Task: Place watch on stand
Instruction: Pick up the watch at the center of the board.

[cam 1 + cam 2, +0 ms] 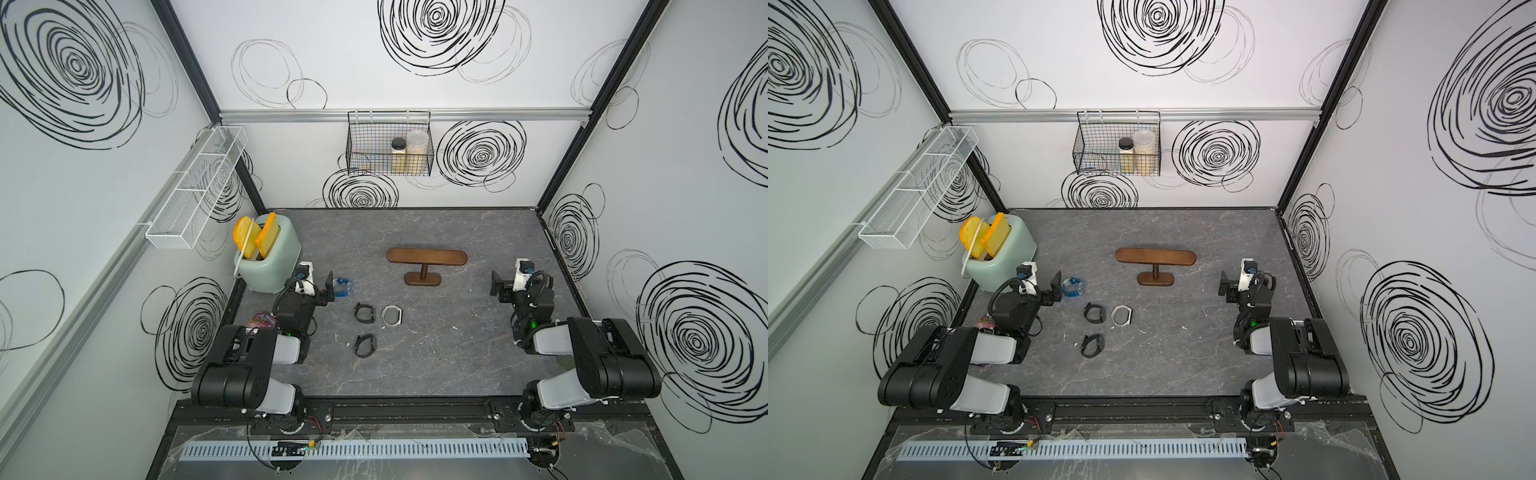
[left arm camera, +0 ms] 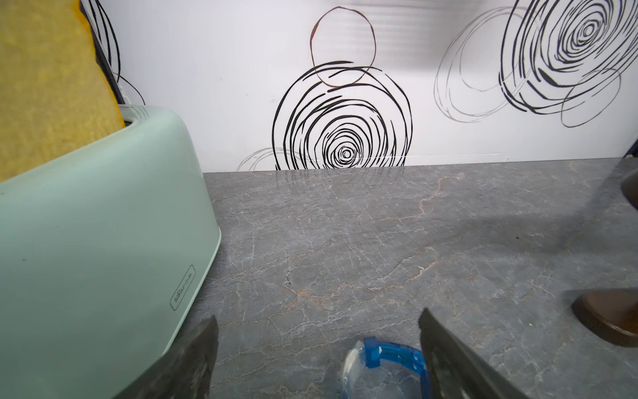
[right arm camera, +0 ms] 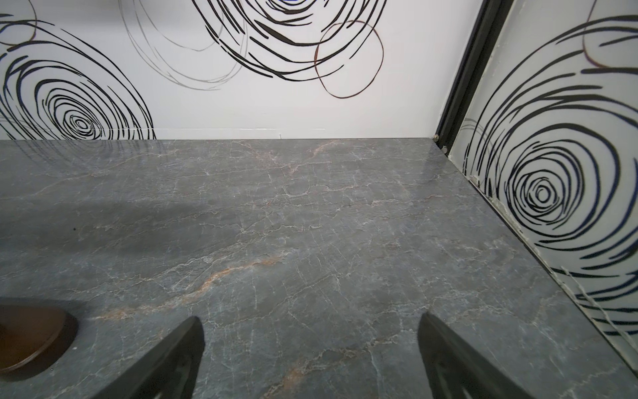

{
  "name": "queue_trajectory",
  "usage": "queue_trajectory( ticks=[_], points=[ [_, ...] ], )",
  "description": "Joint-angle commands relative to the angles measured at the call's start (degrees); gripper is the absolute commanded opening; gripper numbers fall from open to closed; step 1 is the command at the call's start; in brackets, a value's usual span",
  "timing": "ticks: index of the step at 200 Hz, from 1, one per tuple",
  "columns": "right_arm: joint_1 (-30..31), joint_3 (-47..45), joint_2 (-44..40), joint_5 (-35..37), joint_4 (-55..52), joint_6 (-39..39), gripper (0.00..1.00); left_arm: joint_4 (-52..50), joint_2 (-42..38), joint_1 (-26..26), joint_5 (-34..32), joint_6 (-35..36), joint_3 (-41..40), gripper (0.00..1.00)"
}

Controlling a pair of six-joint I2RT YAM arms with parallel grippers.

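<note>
Currently, left gripper (image 2: 317,319): jaws spread, pinching nothing, just beside blue translucent plastic watch (image 2: 390,359).
Right gripper (image 3: 309,317): spread, empty.
Dark brown wooden T-shaped stand (image 1: 427,257): upright on grey marbled table (image 1: 457,353), apart from both.

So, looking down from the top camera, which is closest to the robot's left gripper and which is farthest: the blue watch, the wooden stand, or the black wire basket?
1. Blue watch: right beside the left gripper.
2. Wooden stand: in the middle, off to the gripper's right.
3. Black wire basket: hung up on the back wall.
</note>
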Motion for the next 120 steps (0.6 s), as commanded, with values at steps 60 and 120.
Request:
queue_trajectory(
  ticks=[60, 120],
  points=[
    [7.62, 8.58, -15.3, 20.5, -27.8, 3.62, 0.98, -22.86, -16.52, -14.1, -25.38, 0.97, 6.88, 0.88],
    [8.61, 15.55, -29.01, 14.95, -54.25, 13.96, 0.99, -58.09, -23.29, -20.92, -30.55, -11.63, 21.29, 0.81]
  ],
)
